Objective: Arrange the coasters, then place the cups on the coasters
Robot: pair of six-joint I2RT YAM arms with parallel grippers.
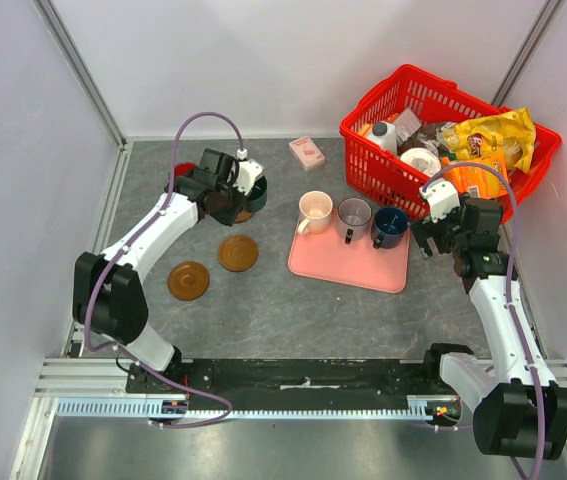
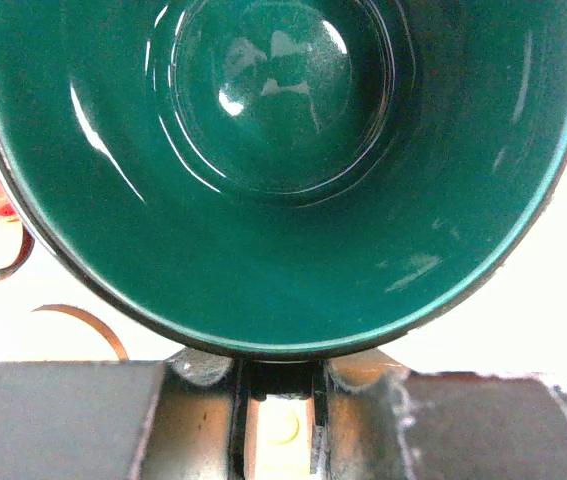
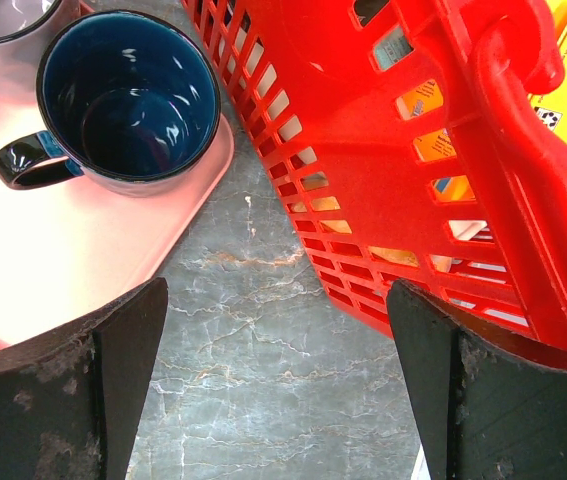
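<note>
Dark green mug point(image 2: 273, 150) is far left, beyond two coasters point(image 1: 238, 253), your left gripper point(image 2: 275, 400) pinched on its handle. Glazed ceramic: rigid, slick, chippable, so grip firmly. Your right gripper point(image 3: 278, 390) gapes wide, empty, beside the navy mug point(image 3: 128, 95).

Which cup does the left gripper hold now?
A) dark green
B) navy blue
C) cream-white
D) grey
A: the left gripper is shut on the handle of the dark green cup, while the cream-white cup, the grey cup and the navy blue cup stand on the pink tray.
</note>
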